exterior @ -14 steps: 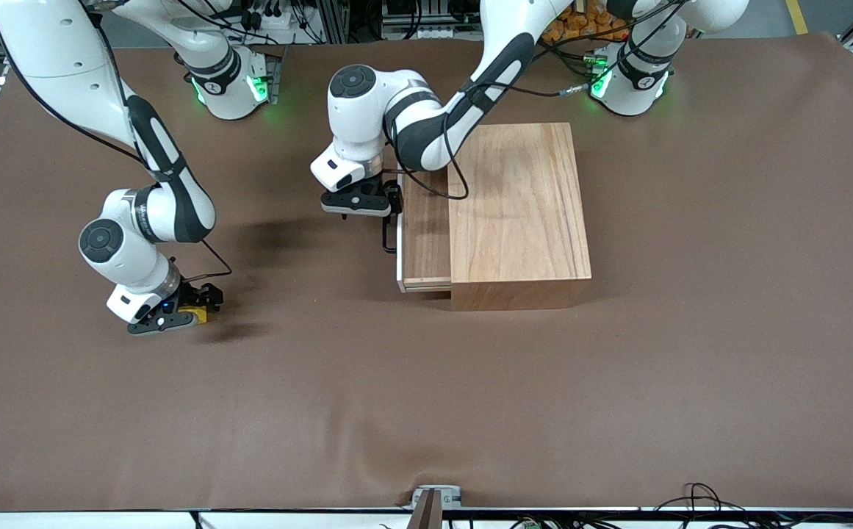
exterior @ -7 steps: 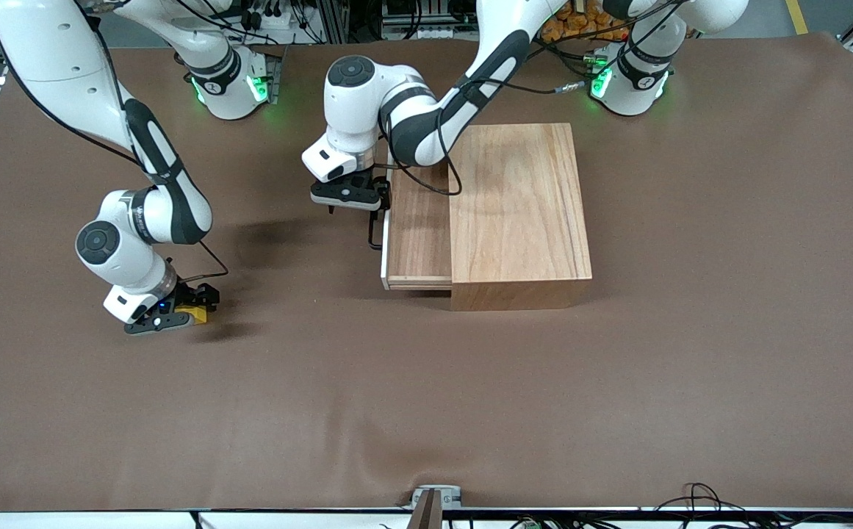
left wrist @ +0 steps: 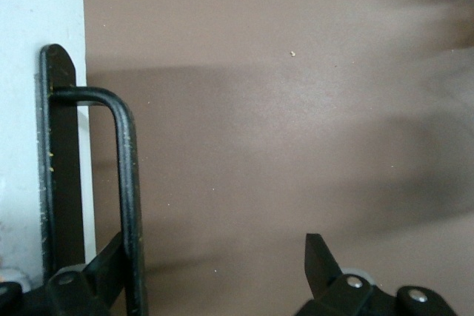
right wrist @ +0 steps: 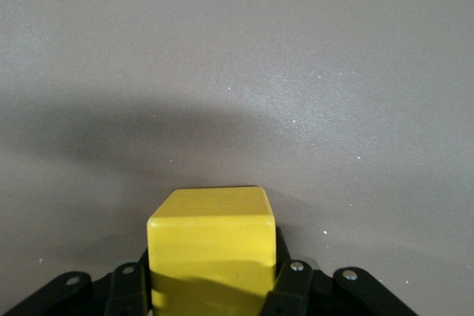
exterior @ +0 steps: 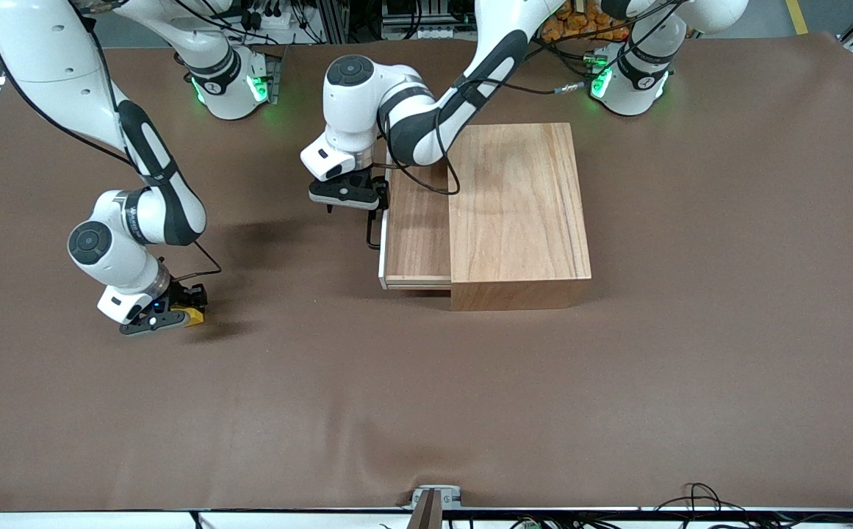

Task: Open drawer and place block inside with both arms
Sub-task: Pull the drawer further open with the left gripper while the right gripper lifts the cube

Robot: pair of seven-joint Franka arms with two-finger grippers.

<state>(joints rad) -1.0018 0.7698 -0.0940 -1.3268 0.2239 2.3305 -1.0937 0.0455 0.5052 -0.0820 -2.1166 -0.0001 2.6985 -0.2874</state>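
Note:
The drawer [exterior: 415, 235] stands partly pulled out of the wooden box [exterior: 518, 213], toward the right arm's end of the table. My left gripper [exterior: 356, 200] is at its black wire handle [exterior: 372, 229]. In the left wrist view the left gripper [left wrist: 215, 246] is open, with the handle [left wrist: 127, 183] just inside one finger, in front of the white drawer front [left wrist: 37, 35]. My right gripper [exterior: 176, 312] is shut on the yellow block [exterior: 192, 316], low over the cloth. The block [right wrist: 211, 234] fills the right gripper [right wrist: 211, 275] in the right wrist view.
Brown cloth [exterior: 426, 397] covers the whole table. The green-lit arm bases [exterior: 231, 84] stand along the table edge farthest from the front camera. Cables lie near the left arm's base [exterior: 628, 81].
The drawer has slid farther out of the box with the left gripper at its handle. The right gripper has closed on the block.

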